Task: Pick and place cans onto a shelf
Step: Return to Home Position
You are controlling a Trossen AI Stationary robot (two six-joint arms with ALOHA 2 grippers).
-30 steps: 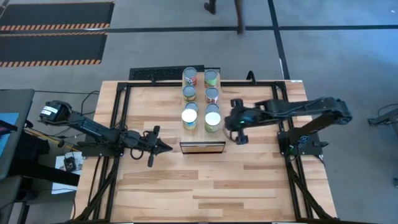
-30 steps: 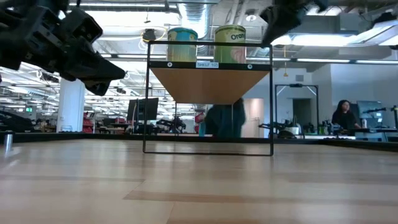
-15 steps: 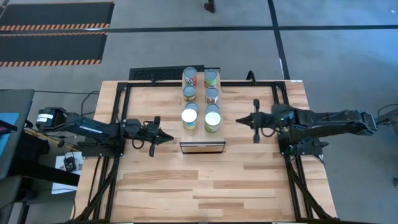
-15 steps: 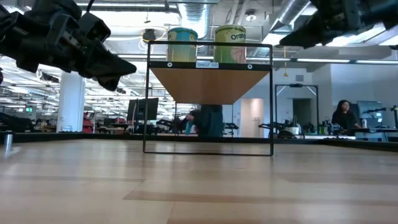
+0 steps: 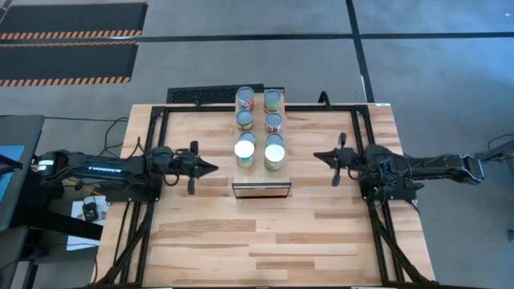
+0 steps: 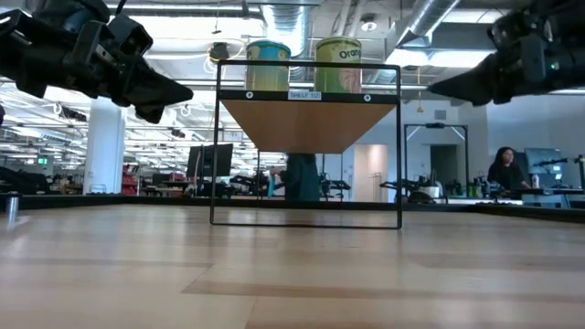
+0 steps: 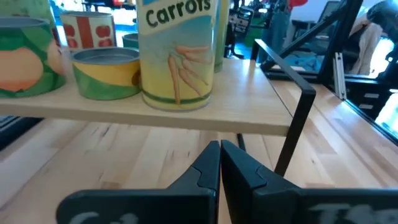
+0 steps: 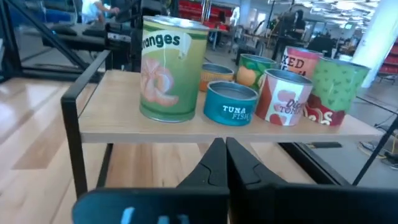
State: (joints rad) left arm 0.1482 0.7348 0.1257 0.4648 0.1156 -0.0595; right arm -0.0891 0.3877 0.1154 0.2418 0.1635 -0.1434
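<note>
The shelf (image 5: 261, 190) is a light-wood board on a black wire frame at the table's middle. Several cans stand upright on it in two rows (image 5: 245, 150). In the left wrist view a tall Carrots can (image 7: 177, 53) stands at the board's edge. In the right wrist view an Oranges can (image 8: 171, 68) and a low tuna can (image 8: 230, 102) stand in front. My left gripper (image 5: 210, 168) is shut and empty, left of the shelf, pointing at it. My right gripper (image 5: 317, 156) is shut and empty, right of the shelf, pointing at it. Both hang above the table (image 6: 187, 91) (image 6: 439, 89).
The black frame rails (image 5: 161, 112) run along the table's left, far and right sides. The shelf's black corner posts (image 7: 298, 124) (image 8: 74, 134) stand at its near and far ends. Bare tabletop (image 5: 265, 241) lies on the near side of the shelf. A person (image 6: 507, 169) sits far behind.
My right gripper has drawn back from the cans toward the table's right edge and come lower, its arm stretching out level. My left gripper has moved toward the far edge and now points level at the shelf. The cans have stayed in place.
</note>
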